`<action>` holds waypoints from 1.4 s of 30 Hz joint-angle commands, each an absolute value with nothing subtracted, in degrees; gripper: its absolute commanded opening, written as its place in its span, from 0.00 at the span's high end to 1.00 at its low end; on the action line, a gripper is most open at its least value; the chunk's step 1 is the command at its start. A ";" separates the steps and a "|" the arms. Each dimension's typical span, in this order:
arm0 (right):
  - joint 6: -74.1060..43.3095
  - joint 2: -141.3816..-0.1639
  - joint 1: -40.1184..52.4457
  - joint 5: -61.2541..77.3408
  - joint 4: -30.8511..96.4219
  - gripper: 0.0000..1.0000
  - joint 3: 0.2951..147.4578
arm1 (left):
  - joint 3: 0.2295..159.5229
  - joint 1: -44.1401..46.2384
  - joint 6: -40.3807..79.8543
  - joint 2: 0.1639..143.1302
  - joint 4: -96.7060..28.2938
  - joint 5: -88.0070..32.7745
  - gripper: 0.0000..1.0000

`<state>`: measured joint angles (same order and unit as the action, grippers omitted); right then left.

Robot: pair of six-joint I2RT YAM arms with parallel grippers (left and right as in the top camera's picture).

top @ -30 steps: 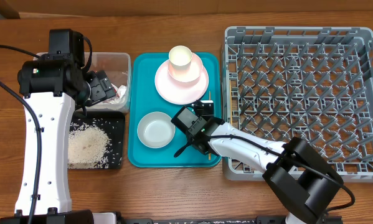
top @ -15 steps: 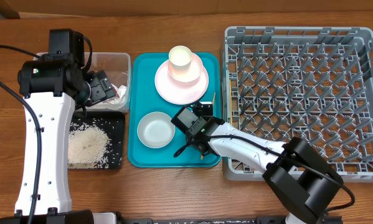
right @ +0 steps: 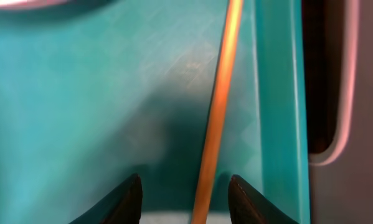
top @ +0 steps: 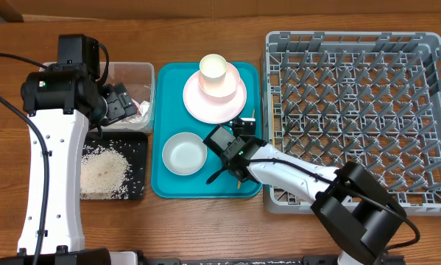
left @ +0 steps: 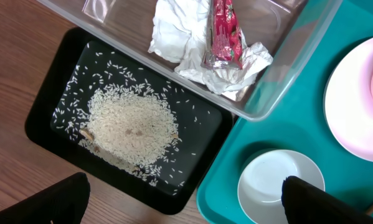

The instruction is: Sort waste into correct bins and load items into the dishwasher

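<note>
One thin wooden chopstick [right: 218, 93] lies on the teal tray [right: 80, 93] near its right rim. It runs between the fingers of my right gripper [right: 185, 190], which stand apart with a gap on each side of it. In the overhead view the right gripper [top: 238, 158] is low over the tray's right side. The white bowl [top: 184, 153] sits on the tray's near left. A pale pink cup [top: 214, 73] stands on the round plate [top: 196, 103] at the far end. My left gripper [left: 186, 199] hangs open and empty above the black tray's corner.
The clear tub [left: 298, 56] holds crumpled tissue [left: 174, 31] and a red wrapper [left: 223, 31]. The black tray [left: 43, 118] holds a heap of rice [left: 130, 124]. The grey dish rack [top: 353, 110] stands right of the teal tray, its pegs bare.
The chopstick has tilted, its far end swinging right toward the rack. My right gripper shifted slightly with it. The left arm has not moved.
</note>
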<state>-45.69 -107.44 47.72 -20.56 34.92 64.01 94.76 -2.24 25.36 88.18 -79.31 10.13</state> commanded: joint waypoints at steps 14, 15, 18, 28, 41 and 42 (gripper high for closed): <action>-49.80 -107.50 47.37 -21.78 33.47 0.53 63.70 | 95.31 -2.22 25.54 88.29 -79.24 10.50 0.00; -49.80 -107.50 47.37 -21.76 33.45 0.53 63.70 | 95.31 -2.22 25.54 88.29 -79.24 10.50 0.00; -49.80 -107.50 47.37 -21.76 33.21 0.53 63.68 | 95.31 -2.24 25.54 88.29 -79.24 10.50 0.00; -49.80 -107.50 47.37 -21.80 32.60 0.53 63.68 | 95.31 -2.22 25.54 88.29 -79.24 10.50 0.00; -49.82 -107.53 47.37 -21.80 32.60 0.53 63.66 | 95.31 -2.22 25.54 88.29 -79.24 10.50 0.00; -49.84 -107.57 47.37 -21.80 32.58 0.53 63.59 | 95.31 -2.22 25.54 88.29 -79.24 10.50 0.00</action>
